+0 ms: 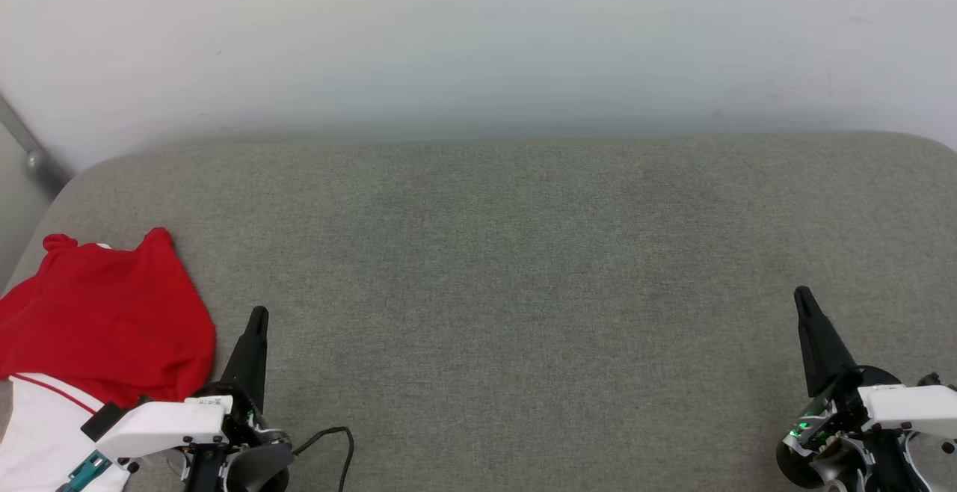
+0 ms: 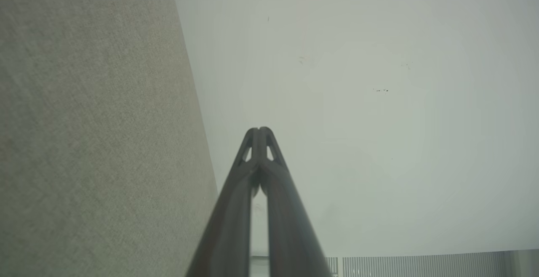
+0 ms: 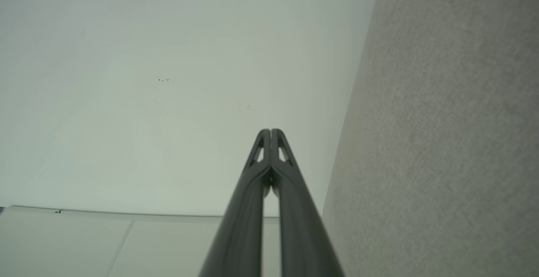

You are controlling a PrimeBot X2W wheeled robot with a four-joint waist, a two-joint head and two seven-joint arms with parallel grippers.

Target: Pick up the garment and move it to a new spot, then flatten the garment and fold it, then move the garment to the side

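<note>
Head view: The garment [image 1: 105,320] is seen at the lower left, lying crumpled on the grey upholstered surface [image 1: 508,253] close to its left edge. Mostly red cloth is shown, with a white panel edged by a thin red line at the bottom left corner. No lettering or number can be read on it in this position. The left gripper [image 1: 258,316] is placed just beside the garment's right edge, and whether they touch cannot be told. Its dark fingers [image 1: 247,361] are pressed together and nothing is held. A small white label [image 1: 213,402] is noted on its wrist housing, but the print is too small to read. A black cable [image 1: 340,440] is looped beside it. The right gripper [image 1: 802,296] is seen at the lower right, well apart from the garment. Its fingers are closed and empty, and a green light [image 1: 801,426] is lit at its base. A pale wall [image 1: 478,43] is seen behind.

Left wrist view: The left gripper [image 2: 260,130] is shown with its tips touching. The grey fabric is seen at the left and the wall, with a few dark specks [image 2: 380,90], at the right. A slatted panel [image 2: 421,266] is seen along the bottom edge.

Right wrist view: The right gripper [image 3: 270,131] is shown with both tips meeting, empty. The fabric is seen at the right, the wall at the left.
</note>
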